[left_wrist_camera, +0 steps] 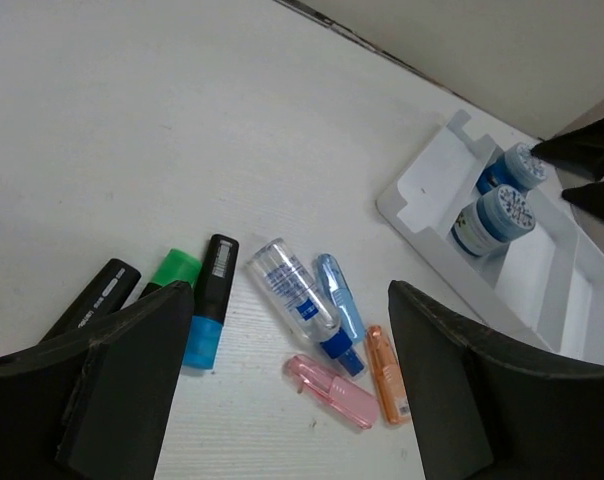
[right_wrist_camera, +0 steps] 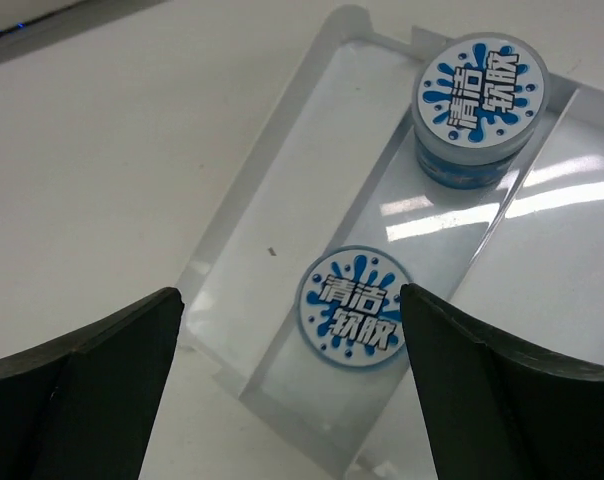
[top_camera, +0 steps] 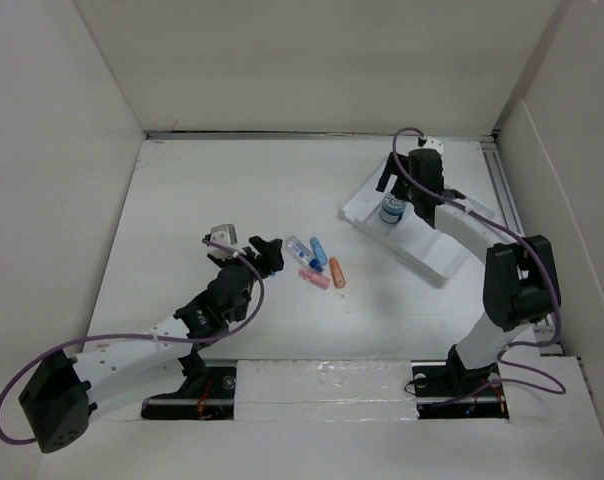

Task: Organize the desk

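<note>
Fingers (left_wrist_camera: 132, 380) of left gripper (left_wrist_camera: 287, 330): apart, empty, poised over clear blue-capped bottle (left_wrist_camera: 294, 290), centre frame on large matte white desk (top_camera: 182, 200). Right gripper (right_wrist_camera: 290, 300): spread above two blue-lidded tubs (right_wrist_camera: 354, 308) in white compartmented plastic tray (right_wrist_camera: 322, 170); we judge those filed.

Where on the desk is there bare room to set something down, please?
The desk is bare in its far left corner and between pens and tray. Crowded: the pens by the left gripper, and the jars under the right gripper.
</note>
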